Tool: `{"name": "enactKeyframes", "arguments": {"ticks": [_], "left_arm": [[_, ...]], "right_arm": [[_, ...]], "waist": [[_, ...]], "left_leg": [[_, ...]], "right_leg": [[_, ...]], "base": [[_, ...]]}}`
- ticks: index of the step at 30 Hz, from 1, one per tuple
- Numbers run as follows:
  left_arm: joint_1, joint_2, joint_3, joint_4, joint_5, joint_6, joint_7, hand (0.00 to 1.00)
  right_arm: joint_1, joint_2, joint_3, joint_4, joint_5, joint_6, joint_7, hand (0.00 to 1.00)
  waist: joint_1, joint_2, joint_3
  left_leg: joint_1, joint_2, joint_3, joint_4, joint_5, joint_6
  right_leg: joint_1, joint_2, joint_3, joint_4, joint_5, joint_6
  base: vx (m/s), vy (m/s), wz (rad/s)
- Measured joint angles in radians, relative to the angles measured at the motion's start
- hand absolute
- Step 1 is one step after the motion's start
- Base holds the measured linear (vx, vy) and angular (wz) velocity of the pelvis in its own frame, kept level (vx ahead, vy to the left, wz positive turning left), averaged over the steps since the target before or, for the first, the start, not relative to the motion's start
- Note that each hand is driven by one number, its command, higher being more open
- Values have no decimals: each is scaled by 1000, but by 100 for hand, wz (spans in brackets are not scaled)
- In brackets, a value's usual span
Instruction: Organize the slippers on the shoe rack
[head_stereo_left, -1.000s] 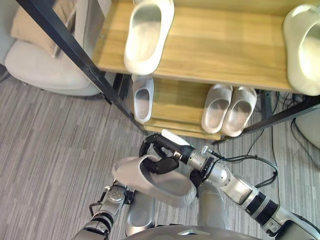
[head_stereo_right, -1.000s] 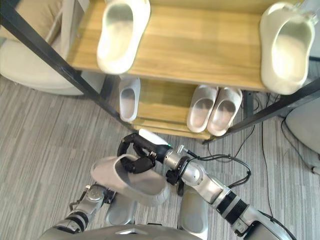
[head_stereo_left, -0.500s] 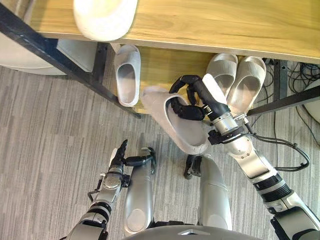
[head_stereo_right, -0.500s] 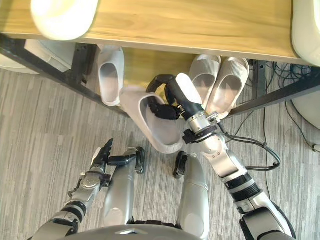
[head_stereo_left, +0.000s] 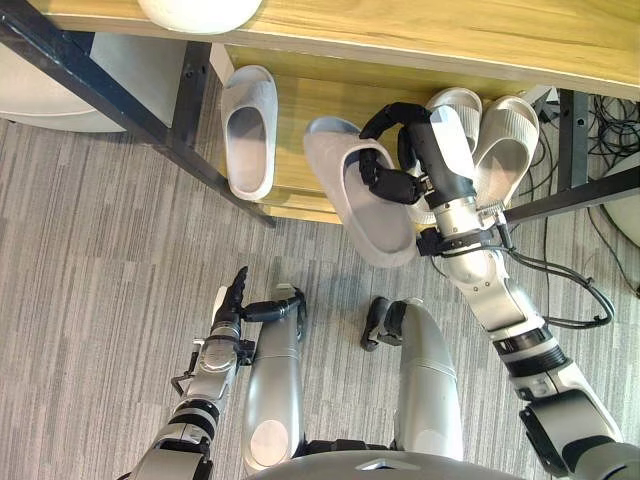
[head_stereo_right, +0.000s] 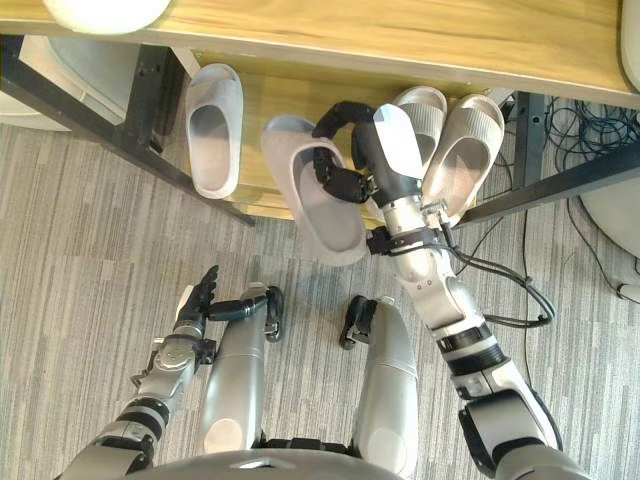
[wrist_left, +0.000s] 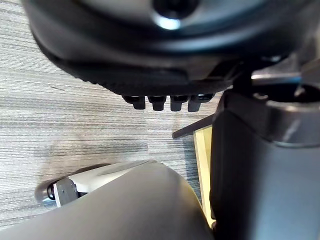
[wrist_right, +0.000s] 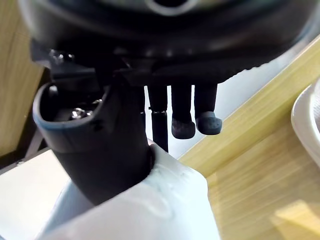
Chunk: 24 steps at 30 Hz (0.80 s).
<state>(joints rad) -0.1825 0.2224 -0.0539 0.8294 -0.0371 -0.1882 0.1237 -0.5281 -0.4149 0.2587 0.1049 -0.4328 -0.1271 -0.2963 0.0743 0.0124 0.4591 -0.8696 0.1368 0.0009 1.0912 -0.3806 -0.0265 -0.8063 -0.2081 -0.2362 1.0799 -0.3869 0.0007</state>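
Over striped grey carpet, grips a grey slipper at frame centre with right hand curled into its opening, toe above the wooden lower shelf, between a lone slipper and a pair. Holds left hand straight-fingered, lower left.

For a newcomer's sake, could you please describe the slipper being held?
Find the lower shelf of the wooden shoe rack. At its front edge, between a lone slipper and a pair, is the grey slipper, the only one in the right hand.
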Motion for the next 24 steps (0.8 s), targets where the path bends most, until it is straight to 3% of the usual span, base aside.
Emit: {"name": "enactKeyframes", "arguments": {"ticks": [7, 15, 16, 24], "left_arm": [[1, -8, 1, -50, -14, 0, 10, 100], [8, -41, 34, -104, -33, -1, 30, 100], [8, -45, 34, -111, -33, -1, 31, 100], [8, -64, 39, -130, -34, -9, 53, 100]], "right_arm": [[-140, 50, 7, 209, -7, 77, -41, 0], [-251, 83, 4, 314, 4, 99, -79, 0], [-258, 85, 0, 318, 4, 102, -81, 100], [-361, 123, -7, 400, 30, 118, -153, 100]], "waist": [[29, -5, 3], [49, -6, 3], [56, -6, 3], [76, -7, 3]], "left_leg": [[-55, -8, -22, 36, 1, -2], [-127, -35, -66, 84, 2, -5], [-133, -37, -71, 85, 2, -6], [-164, -55, -87, 104, 3, -9]], "right_leg": [[-38, -17, -20, 44, -19, -4], [-68, -53, -68, 97, -51, -9], [-70, -55, -72, 99, -54, -8], [-85, -80, -91, 128, -72, -13]], "base": [[2, -5, 9], [-5, 3, 19], [5, 7, 16], [12, 3, 10]]}}
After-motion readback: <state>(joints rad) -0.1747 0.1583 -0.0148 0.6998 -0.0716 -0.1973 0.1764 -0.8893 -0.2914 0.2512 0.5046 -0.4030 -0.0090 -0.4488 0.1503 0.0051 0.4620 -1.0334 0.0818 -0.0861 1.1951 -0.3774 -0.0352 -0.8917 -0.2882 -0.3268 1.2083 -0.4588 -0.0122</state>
